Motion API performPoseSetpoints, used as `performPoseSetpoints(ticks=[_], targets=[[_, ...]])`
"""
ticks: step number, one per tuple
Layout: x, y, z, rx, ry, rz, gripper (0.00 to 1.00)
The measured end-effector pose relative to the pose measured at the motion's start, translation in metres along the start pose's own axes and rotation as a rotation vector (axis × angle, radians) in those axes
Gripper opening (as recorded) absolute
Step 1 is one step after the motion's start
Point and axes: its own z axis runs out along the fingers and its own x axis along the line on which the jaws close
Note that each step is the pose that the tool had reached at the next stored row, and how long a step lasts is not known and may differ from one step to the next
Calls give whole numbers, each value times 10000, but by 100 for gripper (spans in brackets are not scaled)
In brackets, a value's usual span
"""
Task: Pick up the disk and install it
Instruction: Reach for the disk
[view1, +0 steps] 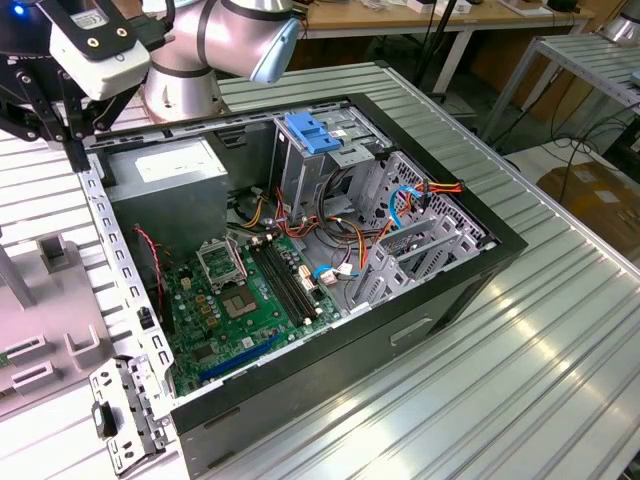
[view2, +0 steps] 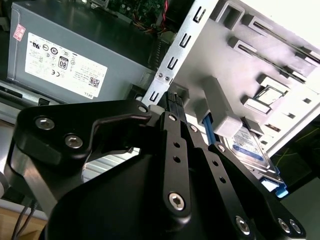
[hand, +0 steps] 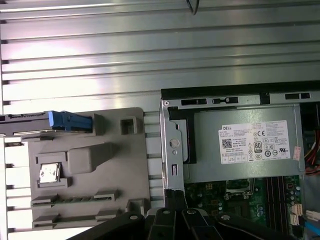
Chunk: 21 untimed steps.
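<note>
The disk (hand: 27, 124) lies on edge in a slot of a grey fixture tray (hand: 115, 170) beside the open computer case; its light-blue carrier frame (hand: 70, 121) sticks out at one end. The second wrist view shows the disk's labelled face (view2: 248, 144) and blue frame corner (view2: 274, 188) behind the black finger links. My gripper (hand: 175, 196) hangs over the case's metal edge rail (view2: 172, 62), between the tray and the power supply. Its fingers are shut with nothing between them. In the exterior view the gripper (view1: 74, 158) is at the case's back left corner.
The open case (view1: 470, 270) holds a grey power supply (view1: 165, 170), a green motherboard (view1: 245, 300), coloured cables and a drive cage topped by a blue latch piece (view1: 312, 132). The tray also carries a small chip (hand: 49, 173). All of it stands on a ribbed metal table (view1: 520, 380).
</note>
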Motion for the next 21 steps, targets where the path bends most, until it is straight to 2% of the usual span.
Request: performPoseSetpoints(ticks=[21], targets=[[196, -15, -4, 0, 0, 0, 11]])
